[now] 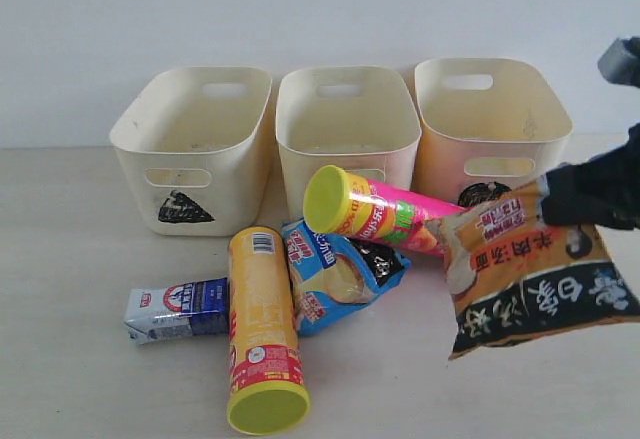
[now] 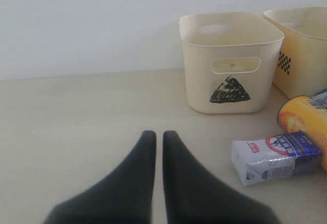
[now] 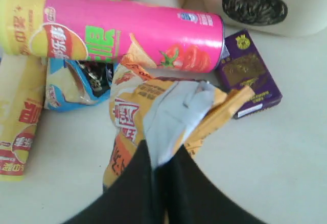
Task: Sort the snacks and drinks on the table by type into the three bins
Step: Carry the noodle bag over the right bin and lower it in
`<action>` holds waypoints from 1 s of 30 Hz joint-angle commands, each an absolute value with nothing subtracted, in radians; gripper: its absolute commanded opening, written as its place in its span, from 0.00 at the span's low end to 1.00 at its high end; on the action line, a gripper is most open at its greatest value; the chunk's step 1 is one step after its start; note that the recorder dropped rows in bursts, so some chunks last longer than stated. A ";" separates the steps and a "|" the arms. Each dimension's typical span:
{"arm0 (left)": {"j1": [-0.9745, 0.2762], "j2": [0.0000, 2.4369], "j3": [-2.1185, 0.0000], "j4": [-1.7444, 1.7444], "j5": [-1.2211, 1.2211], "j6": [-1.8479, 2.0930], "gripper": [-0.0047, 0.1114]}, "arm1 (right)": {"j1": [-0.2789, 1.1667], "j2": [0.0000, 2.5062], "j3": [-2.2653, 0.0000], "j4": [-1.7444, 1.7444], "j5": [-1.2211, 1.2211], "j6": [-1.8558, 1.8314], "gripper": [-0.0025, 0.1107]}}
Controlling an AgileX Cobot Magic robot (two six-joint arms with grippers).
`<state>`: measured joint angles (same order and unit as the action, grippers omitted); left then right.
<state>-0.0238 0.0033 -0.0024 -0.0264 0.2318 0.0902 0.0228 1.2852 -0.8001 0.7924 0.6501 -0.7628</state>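
The right hand [image 1: 550, 199] [image 3: 161, 157] is clamped on the top edge of the orange-black bag [image 1: 530, 279] [image 3: 134, 113]. Its dark fingers [image 3: 186, 188] are pressed together with the crumpled foil pinched between them. The bag hangs from that grip at the right of the bench [image 1: 60, 259] [image 3: 286, 157]; whether its lower edge touches the surface I cannot tell.

Just beside the bag, the pink cylinder [image 1: 390, 217] [image 3: 127, 32] lies tilted, its yellow-green lid end propped on the blue bag [image 1: 335, 274] [image 3: 71, 83]. Its other end points at the purple carton [image 3: 248, 73], which lies flat in front of the circle bin [image 1: 490, 119] [image 3: 306, 15].

The yellow cylinder [image 1: 262, 329] [image 2: 304, 119] [image 3: 18, 127] lies flat between the blue bag and the white-blue carton [image 1: 175, 309] [image 2: 276, 157], lid toward the exterior camera.

At the back, the triangle bin [image 1: 190, 129] [image 2: 199, 81], the middle bin [image 1: 345, 144] [image 2: 301, 66] and the circle bin stand upright side by side.

The left hand [image 2: 159, 142] has its fingers [image 2: 138, 173] drawn together, holding nothing, above bare bench [image 2: 76, 112], well apart from the triangle bin and the white-blue carton.
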 commanded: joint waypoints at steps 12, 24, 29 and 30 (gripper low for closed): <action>-0.021 0.000 0.000 -0.027 0.225 0.094 0.08 | 0.019 1.325 -1.301 0.512 0.612 -0.509 0.02; -0.021 0.000 0.000 -0.027 0.225 0.094 0.08 | 0.019 1.711 -1.671 0.484 0.565 -0.502 0.02; -0.021 0.000 0.000 -0.027 0.225 0.094 0.08 | 0.019 1.865 -1.751 0.484 0.496 -0.502 0.02; -0.021 0.000 0.000 -0.027 0.225 0.094 0.08 | 0.019 1.892 -1.766 0.484 0.484 -0.502 0.02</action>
<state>-0.0238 0.0033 -0.0024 -0.0264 0.2318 0.0902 0.0228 1.8337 -1.7263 0.4828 0.5371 -0.5037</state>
